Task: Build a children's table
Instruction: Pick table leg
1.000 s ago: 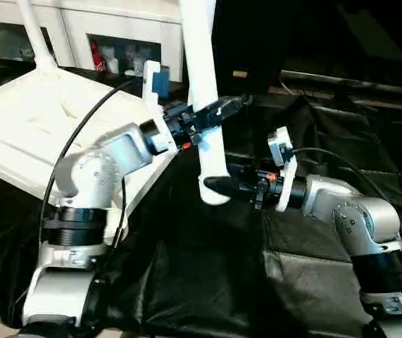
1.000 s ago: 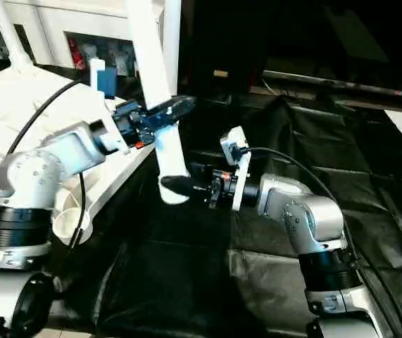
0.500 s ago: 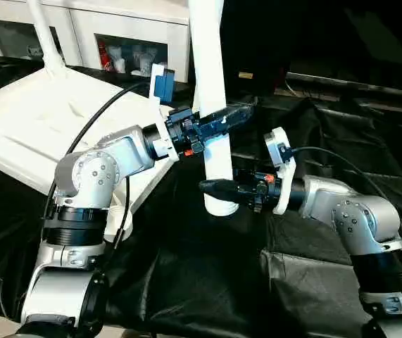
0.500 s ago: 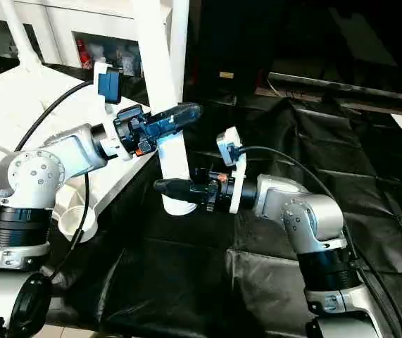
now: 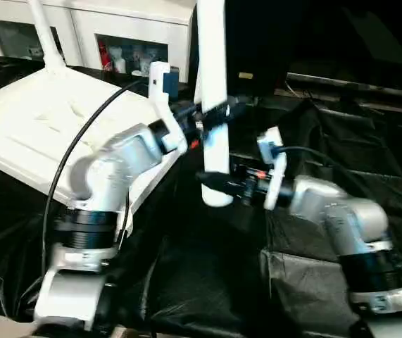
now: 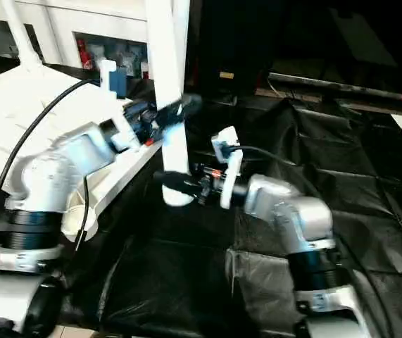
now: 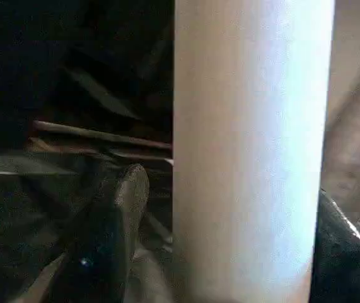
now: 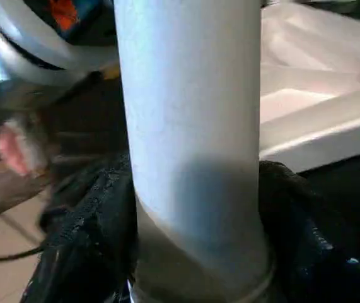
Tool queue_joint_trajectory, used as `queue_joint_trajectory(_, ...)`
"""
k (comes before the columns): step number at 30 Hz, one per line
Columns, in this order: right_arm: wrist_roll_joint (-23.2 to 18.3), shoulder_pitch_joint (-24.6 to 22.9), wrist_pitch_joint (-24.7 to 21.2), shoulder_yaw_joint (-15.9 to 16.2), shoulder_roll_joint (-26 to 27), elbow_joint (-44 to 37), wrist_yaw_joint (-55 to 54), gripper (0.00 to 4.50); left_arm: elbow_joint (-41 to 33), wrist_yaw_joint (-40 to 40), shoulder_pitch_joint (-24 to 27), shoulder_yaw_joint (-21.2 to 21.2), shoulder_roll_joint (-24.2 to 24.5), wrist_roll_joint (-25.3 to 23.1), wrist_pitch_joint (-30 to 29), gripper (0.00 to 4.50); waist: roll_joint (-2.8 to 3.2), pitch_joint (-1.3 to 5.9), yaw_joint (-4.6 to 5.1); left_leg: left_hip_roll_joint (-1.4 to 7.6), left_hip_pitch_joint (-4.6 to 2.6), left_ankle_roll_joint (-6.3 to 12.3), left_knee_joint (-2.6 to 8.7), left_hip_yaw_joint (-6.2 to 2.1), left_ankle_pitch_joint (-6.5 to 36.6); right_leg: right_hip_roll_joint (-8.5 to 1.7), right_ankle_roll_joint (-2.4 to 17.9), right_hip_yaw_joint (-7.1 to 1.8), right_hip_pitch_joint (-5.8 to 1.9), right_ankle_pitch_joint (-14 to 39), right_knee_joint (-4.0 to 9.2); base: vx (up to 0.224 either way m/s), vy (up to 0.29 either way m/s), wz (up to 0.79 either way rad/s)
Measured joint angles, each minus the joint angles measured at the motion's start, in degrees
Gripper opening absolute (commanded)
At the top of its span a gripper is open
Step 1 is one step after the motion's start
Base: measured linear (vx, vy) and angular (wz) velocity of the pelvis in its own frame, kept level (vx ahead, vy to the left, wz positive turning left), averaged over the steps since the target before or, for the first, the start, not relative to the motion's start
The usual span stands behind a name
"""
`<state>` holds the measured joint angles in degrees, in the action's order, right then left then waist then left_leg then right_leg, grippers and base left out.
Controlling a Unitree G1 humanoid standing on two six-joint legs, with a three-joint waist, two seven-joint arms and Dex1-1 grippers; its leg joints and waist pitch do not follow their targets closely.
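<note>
both claws were around one upright white leg (image 5: 212,84): left claw (image 5: 215,113) loose mid-shaft, right claw (image 5: 211,182) pinching near its base, probably to steady it beside the upturned table top (image 5: 46,120).

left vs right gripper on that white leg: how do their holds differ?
Height: the left gripper is open loosely around the leg at mid-length; the right gripper clamps it lower, near the rounded bottom end.
Approach: the left gripper reaches in from the tabletop side; the right gripper comes from the opposite side, over the black cloth.
Shared: both are around the same leg, which stands nearly upright, off the cloth.
</note>
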<state>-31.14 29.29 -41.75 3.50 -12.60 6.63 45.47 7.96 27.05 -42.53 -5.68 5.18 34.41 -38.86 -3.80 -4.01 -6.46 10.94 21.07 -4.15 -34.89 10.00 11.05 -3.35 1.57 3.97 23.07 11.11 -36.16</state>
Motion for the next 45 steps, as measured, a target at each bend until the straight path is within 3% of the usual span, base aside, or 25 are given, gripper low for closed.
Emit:
queue_joint_trajectory(6, 2.08, 0.25, 1.46, 0.01, 0.68, 0.89, -2.10, 2.54, 2.06, -7.30, -0.04, -2.72, -2.32, -1.63, 2.70, 2.74, 0.00, 0.00, 0.01, 0.00, 0.01, 0.00, 0.00, 0.00, 0.00, 0.00, 0.00, 0.01, 0.01, 0.00, 0.00, 0.000, 0.000, 0.00)
queue_joint_trajectory(13, 3.45, 0.77, 2.78, 0.18, 1.26, 1.46, -3.21, 2.54, 2.05, -8.49, -0.13, -3.50, -3.10, -1.61, 3.21, 2.22, 0.00, 0.00, -0.03, 0.00, 0.01, 0.00, 0.00, -0.01, 0.00, 0.00, 0.00, 0.01, 0.00, -0.01, 0.00, 0.000, 0.000, 0.00)
queue_joint_trajectory(19, 3.79, 0.77, 3.67, 0.60, 1.17, 1.46, -1.99, 3.28, 1.73, -2.82, -0.30, -1.60, -1.46, -1.31, 3.63, 1.99, 0.03, -0.01, 0.01, 0.00, 0.00, 0.00, 0.00, -0.01, 0.00, 0.00, 0.00, 0.00, 0.01, -0.01, 0.00, 0.000, 0.000, 0.00)
queue_joint_trajectory(24, 0.82, 2.43, 1.72, 0.58, -1.22, 0.40, 2.41, 3.73, 2.20, 4.56, -0.65, 2.28, 1.13, -1.45, 2.93, 1.92, 0.03, -0.01, -0.07, -0.01, 0.01, 0.01, -0.01, -0.01, 0.00, 0.00, 0.01, 0.00, 0.00, -0.01, 0.00, 0.000, 0.000, 0.00)
queue_joint_trajectory(29, -2.41, 2.77, -2.76, -1.04, -4.31, 0.24, 6.35, 3.75, 2.59, 12.44, -1.34, 3.88, 3.41, -0.32, 2.05, 1.90, 0.04, 0.00, -0.03, 0.00, -0.03, 0.01, 0.00, -0.01, -0.01, 0.00, 0.02, 0.01, -0.01, -0.02, -0.01, 0.000, 0.000, 0.00)
queue_joint_trajectory(33, -3.24, 3.52, -5.46, -0.55, -6.19, 0.41, 8.79, 3.75, 2.63, 15.75, -2.58, 4.52, 3.80, 0.27, 1.45, 1.89, 0.04, 0.00, -0.03, -0.01, -0.02, 0.01, -0.01, -0.01, -0.01, 0.00, 0.04, 0.00, -0.01, -0.03, -0.01, 0.000, 0.000, 0.00)
queue_joint_trajectory(45, -2.38, 4.66, -6.41, 1.58, -6.96, 1.50, 10.01, 3.75, 2.33, 20.36, -2.80, 5.95, 4.16, 1.65, 0.26, 1.88, 0.04, 0.00, -0.03, 0.00, -0.02, 0.00, -0.01, -0.01, -0.02, 0.00, 0.05, 0.01, -0.01, -0.04, -0.02, 0.000, 0.000, 0.00)
